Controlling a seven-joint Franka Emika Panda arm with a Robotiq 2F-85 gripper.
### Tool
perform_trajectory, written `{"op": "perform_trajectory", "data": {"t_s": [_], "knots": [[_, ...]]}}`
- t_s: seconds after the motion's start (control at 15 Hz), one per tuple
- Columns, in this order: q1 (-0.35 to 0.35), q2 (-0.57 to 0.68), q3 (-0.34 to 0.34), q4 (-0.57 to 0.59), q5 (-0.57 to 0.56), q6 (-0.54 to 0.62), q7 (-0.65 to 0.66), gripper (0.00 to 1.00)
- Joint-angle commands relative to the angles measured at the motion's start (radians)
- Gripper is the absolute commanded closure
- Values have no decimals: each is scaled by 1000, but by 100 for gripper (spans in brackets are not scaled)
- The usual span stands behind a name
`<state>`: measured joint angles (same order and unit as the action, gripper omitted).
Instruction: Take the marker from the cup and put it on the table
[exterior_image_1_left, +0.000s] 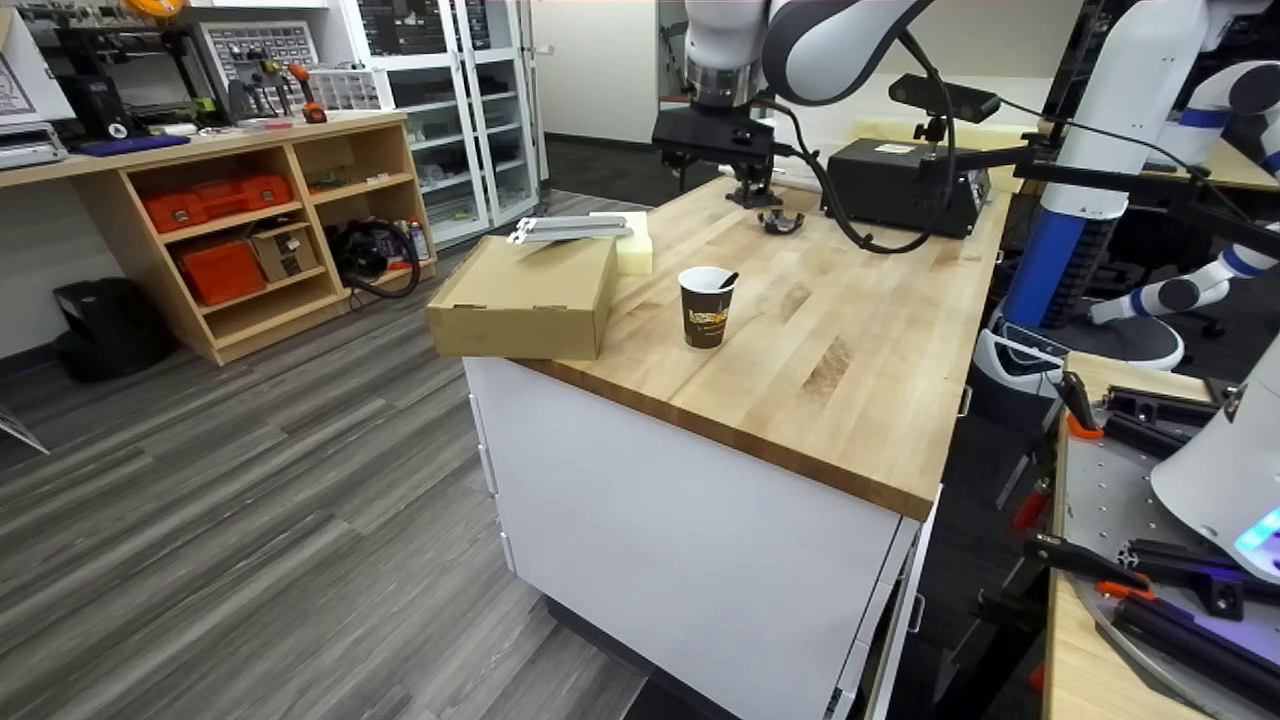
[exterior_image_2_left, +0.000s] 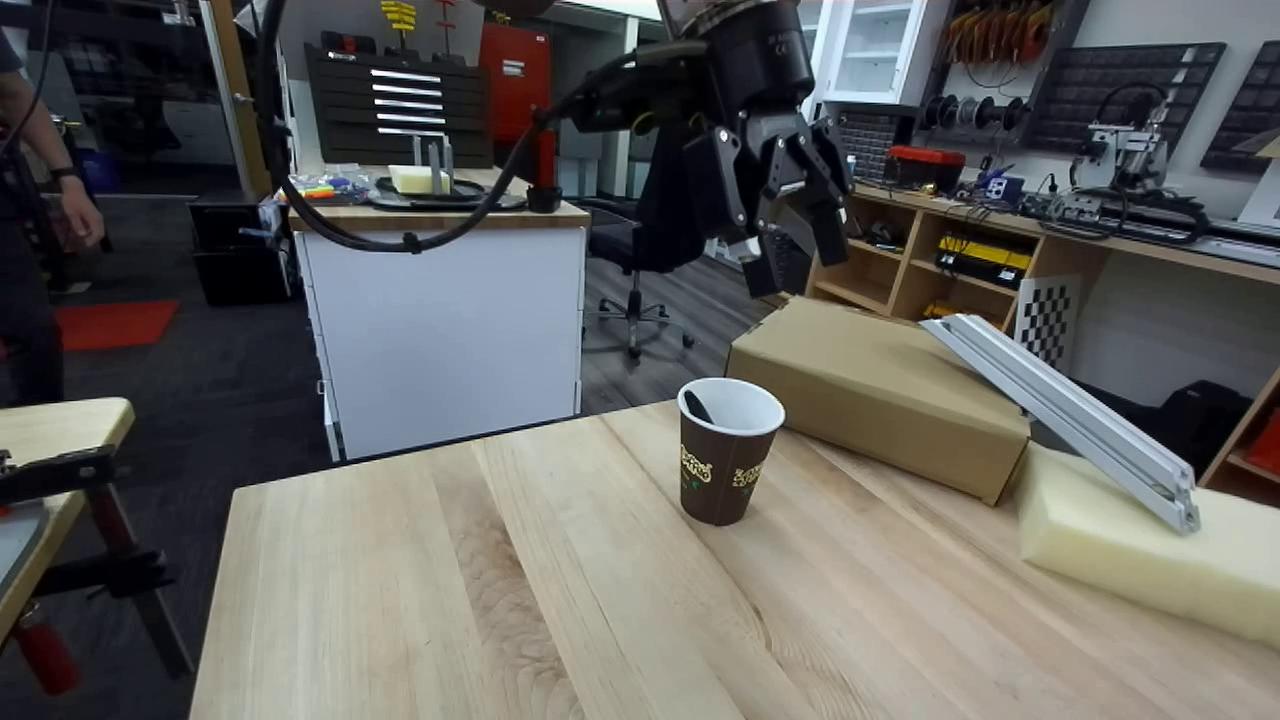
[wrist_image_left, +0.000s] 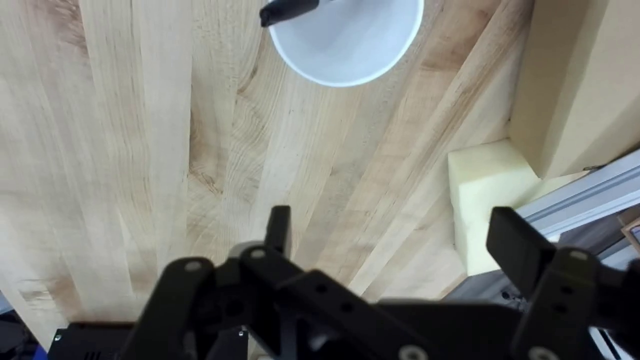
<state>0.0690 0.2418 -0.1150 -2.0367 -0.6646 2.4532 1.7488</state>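
Observation:
The small dark brown cup (exterior_image_1_left: 705, 318) with a white inside stands upright on the wooden table (exterior_image_1_left: 850, 400). It also shows in an exterior view (exterior_image_2_left: 722, 470) and at the top edge of the wrist view (wrist_image_left: 350, 47), partly cut off. A black marker (exterior_image_2_left: 697, 406) leans inside the cup. Its dark end sticks out over the rim in the wrist view (wrist_image_left: 290, 9); its lower part is hidden by the cup wall. My gripper (wrist_image_left: 392, 215) is open with nothing between its fingers. In an exterior view the gripper (exterior_image_2_left: 797, 262) hangs above the table, apart from the cup.
A cardboard box (exterior_image_2_left: 880, 380) stands beside the cup at the table edge. A pale foam block (exterior_image_2_left: 1130, 560) lies by it, with a metal profile (exterior_image_2_left: 1080, 410) resting across both. A black boxy device (exterior_image_1_left: 890, 185) and a small black part (exterior_image_1_left: 780, 222) are farther along the table.

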Motion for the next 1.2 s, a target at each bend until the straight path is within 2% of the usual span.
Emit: {"op": "perform_trajectory", "data": {"t_s": [0.0,0.4,0.6,1.13], "knots": [[-13,26,1,17,48,-12,-17,0],[-33,67,0,5,161,63,-106,0],[-47,89,3,-1,267,97,-203,0],[-73,98,16,-5,574,56,-473,0]]}}
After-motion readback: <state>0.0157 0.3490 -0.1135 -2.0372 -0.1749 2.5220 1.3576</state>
